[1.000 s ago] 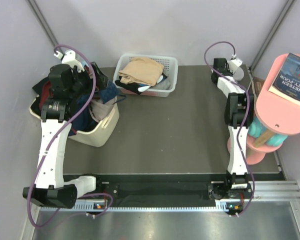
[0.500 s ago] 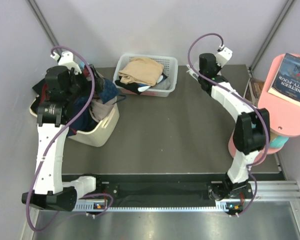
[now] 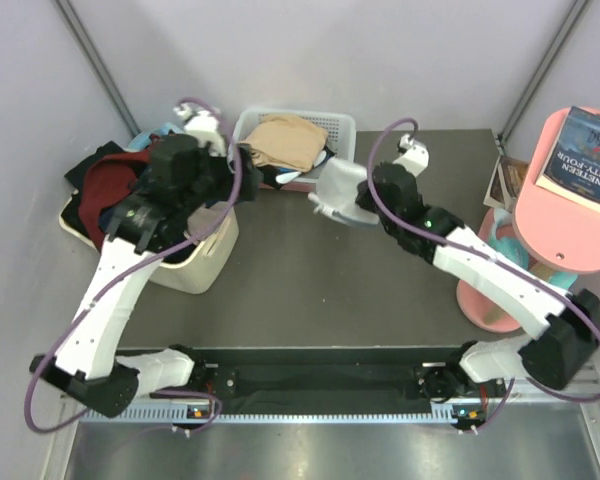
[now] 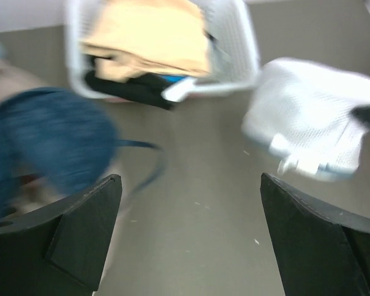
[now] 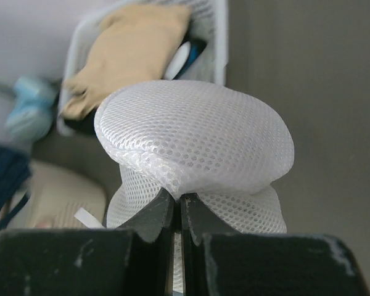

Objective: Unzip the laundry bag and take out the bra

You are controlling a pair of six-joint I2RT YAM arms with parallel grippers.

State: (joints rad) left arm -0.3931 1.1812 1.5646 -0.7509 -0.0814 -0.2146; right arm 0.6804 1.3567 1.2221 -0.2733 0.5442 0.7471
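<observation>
Right gripper point(image 5: 177, 213): jaws clamped on a pinch of mesh, laundry bag point(image 5: 194, 135) bulging beyond them. Bag held near the desk's far edge, about mid-width, just before white basket point(image 3: 342, 133). Left gripper point(image 4: 191, 216): jaws wide apart, nothing between, by cream tub point(image 3: 208, 258) at far-left corner.

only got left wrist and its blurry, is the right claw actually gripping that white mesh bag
observer: Yes. The right wrist view shows the right claw pinched shut on a fold of the laundry bag mesh.
operator: ok where is my left arm sitting
observer: In the top view it reaches over the cream tub of clothes, with the left claw pointing toward the white slotted basket.
</observation>
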